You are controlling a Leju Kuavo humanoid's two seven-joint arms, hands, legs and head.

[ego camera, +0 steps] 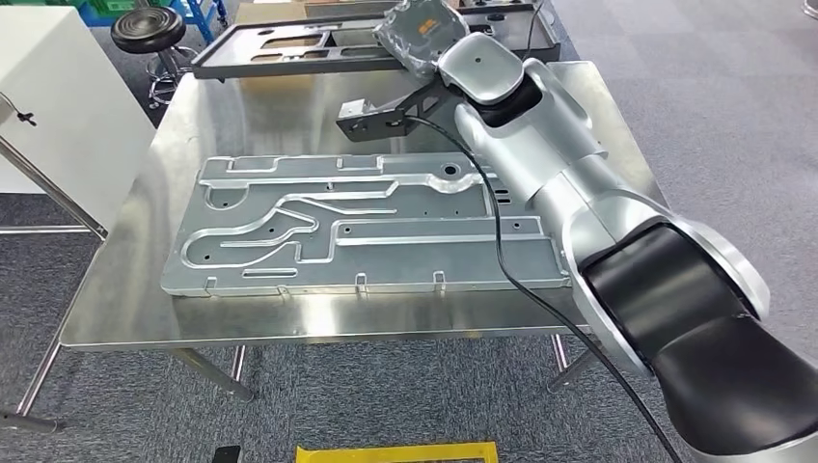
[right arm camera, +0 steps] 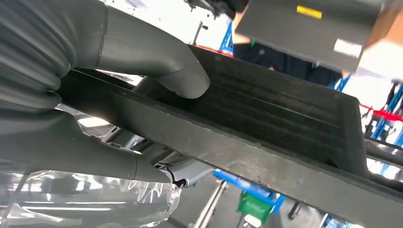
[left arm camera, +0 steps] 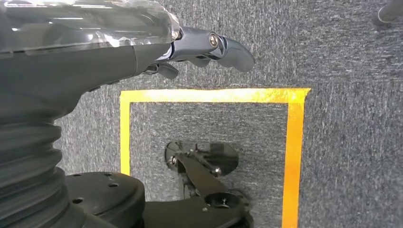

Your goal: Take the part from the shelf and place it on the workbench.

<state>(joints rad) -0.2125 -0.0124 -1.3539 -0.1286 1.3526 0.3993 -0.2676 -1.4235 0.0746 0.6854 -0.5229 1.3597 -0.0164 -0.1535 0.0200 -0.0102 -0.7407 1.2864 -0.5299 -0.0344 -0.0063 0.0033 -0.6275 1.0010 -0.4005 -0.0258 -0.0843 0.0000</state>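
Head view: right arm reaches across the steel workbench [ego camera: 125, 318] to its far edge, right hand [ego camera: 422, 37] wrapped in clear plastic, gripping the dark frame part [ego camera: 289, 50] that is held up over the back of the bench. Right wrist view: thumb [right arm camera: 183, 76] presses on the dark frame's upper face, fingers curl beneath it. A large silver plate [ego camera: 357, 231] lies flat mid-bench. Left wrist view: left hand [left arm camera: 209, 47] hangs over grey carpet above yellow floor tape [left arm camera: 294, 142], fingers loose, holding nothing.

Bright even overhead light, soft glare on the steel table [ego camera: 125, 309], blown-out blurred background behind the right wrist.
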